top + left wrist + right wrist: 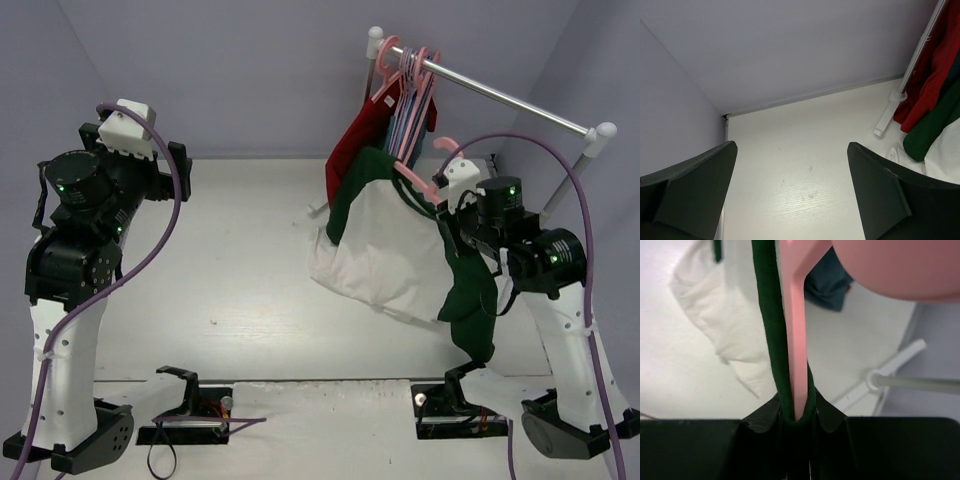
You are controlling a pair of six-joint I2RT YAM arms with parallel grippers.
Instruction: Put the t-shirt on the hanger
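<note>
At the wrist view's bottom centre our right gripper (799, 416) pinches the hanger (797, 340), its top blurred and cut off, and the t-shirt (385, 250)'s green trim, while our left gripper (791, 167) gapes empty.

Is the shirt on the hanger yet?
Nearly. The cream-white t-shirt with dark green sleeves already hangs from the thin pink plastic hanger. The right gripper pinches hanger and neck trim together. One sleeve droops low, so that side probably needs pulling on. The left gripper is open, off to the side.
</note>
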